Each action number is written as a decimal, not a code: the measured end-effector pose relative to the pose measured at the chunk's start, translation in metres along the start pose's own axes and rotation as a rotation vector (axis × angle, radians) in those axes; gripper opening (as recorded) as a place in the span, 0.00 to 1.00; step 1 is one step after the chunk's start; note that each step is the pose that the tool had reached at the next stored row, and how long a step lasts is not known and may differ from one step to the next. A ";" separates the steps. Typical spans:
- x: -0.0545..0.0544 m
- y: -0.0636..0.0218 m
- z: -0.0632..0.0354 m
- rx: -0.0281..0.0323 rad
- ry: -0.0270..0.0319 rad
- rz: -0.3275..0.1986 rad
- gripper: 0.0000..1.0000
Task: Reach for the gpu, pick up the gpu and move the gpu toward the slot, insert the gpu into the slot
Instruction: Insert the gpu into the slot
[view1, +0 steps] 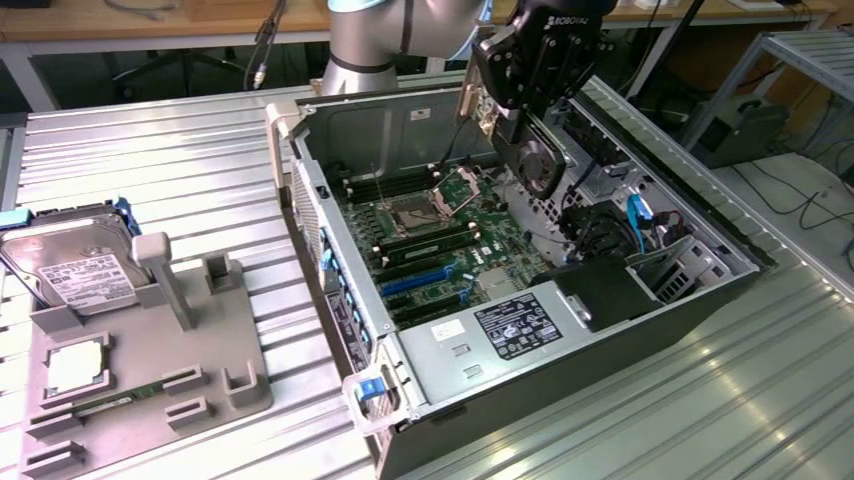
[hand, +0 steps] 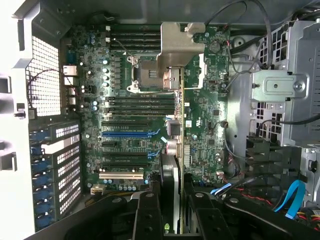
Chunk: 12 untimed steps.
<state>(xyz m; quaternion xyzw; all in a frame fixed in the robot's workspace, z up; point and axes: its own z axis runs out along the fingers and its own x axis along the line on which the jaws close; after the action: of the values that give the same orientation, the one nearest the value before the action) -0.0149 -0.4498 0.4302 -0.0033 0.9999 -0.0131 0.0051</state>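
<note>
Nearest in the exterior view is a grey plastic fixture tray on the ribbed metal worktop, at the exterior view's left. A boxy silver hard drive leans tilted in the tray's far corner. A square silver CPU chip lies flat in a pocket, with a small green memory stick just beside it.

To the exterior view's right of the tray, an open black desktop computer case lies on its side. A silver power supply box with a black label sits at the case's near end. Beyond it is the green motherboard. The long narrow blue plastic slot on it is bare, nothing seated. The square silver CPU socket is farther in.

Over the board's far half hangs the black robot gripper, jaws clamped on the dark flat rectangular gpu. The card is upright in the air, its round fan facing the exterior view's near left, clear of the board and apart from the blue slot. In the wrist view the card is edge-on between the two black fingers, and its edge runs crosswise to the slot. The silver metal bracket is at the card's end away from the jaws.

Farthest back is the grey robot arm column, with a wooden bench behind it.
</note>
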 end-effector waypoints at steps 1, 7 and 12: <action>0.000 0.0000 0.0000 0.0000 0.0000 0.000 0.27; 0.000 0.0000 0.0000 -0.0001 -0.0001 -0.003 0.27; 0.000 0.0000 0.0000 -0.0005 -0.0013 -0.051 0.27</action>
<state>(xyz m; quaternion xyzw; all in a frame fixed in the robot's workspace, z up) -0.0149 -0.4498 0.4302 -0.0288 0.9995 -0.0130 0.0054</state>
